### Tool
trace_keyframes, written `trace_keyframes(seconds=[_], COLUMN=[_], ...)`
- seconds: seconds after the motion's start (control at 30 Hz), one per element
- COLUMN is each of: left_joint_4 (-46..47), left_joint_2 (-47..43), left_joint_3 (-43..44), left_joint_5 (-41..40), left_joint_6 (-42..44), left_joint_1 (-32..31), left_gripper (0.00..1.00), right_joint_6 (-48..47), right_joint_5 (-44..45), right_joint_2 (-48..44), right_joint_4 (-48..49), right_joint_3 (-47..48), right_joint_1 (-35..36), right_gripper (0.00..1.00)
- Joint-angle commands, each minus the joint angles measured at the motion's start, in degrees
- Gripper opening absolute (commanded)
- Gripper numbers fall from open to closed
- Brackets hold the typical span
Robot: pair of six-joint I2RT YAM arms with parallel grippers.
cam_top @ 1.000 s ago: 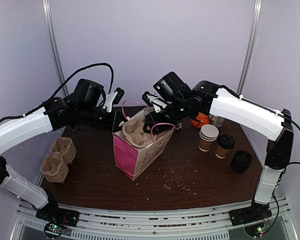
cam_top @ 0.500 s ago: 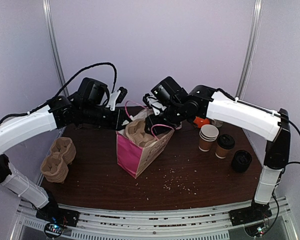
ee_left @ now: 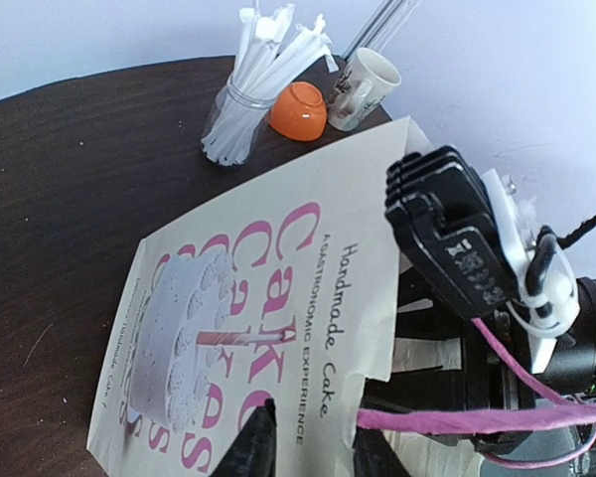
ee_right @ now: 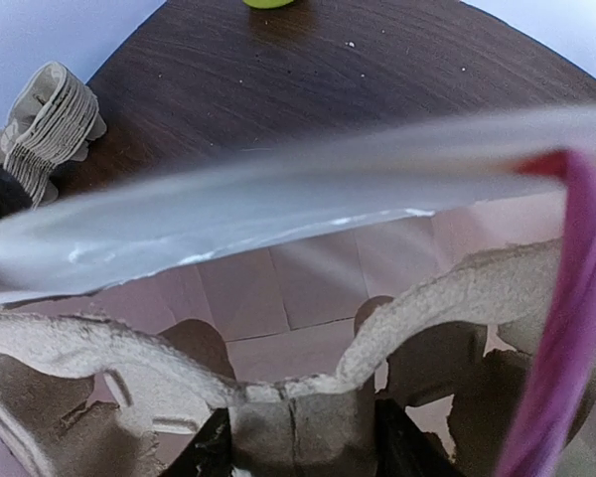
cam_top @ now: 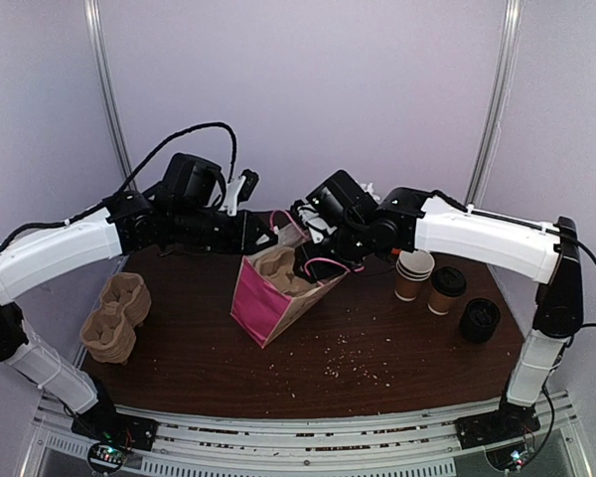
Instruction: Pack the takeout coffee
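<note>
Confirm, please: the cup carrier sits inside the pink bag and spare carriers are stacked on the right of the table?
Wrong side: the spare carriers are stacked on the left of the table, per the top external view. The rest holds.

One pink bag [cam_top: 268, 303], one cardboard tray [cam_top: 278, 266] in it, one lidded cup [cam_top: 446, 288], one mug [ee_left: 370, 84], one bowl [ee_left: 298, 111].

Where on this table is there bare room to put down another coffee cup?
Bare wood lies along the near edge in front of the pink bag, and between the bag and the carrier stack. Crowded: the right side by the paper cups, lidded cup and black lids.
</note>
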Motion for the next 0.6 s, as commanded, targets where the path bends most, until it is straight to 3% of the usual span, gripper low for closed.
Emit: trace_keyframes(seconds=[0.0,0.33,0.57], left_joint_4=[3.3,1.0,5.2], left_joint_2=[0.4,-4.0,-7.4], left_joint_3=[2.7,2.9,0.8], left_joint_5=[0.9,-1.6,-3.1], left_joint_6=[1.2,10.7,25.5], left_joint_1=[-0.2,-0.2,-0.2], left_gripper=[0.31,0.97,0.98], right_joint_6=[-0.3,-0.1,0.0], right_joint_5=[0.9,-1.6,-2.7], right_joint_2=[-2.3,-2.8,-2.5], right_joint_4=[0.6,-0.6,-1.1], right_joint_3=[-0.7,1.1,1.8], right_joint_1=[-0.8,-2.0,-2.5], right_gripper=[0.44,0.44,0.44])
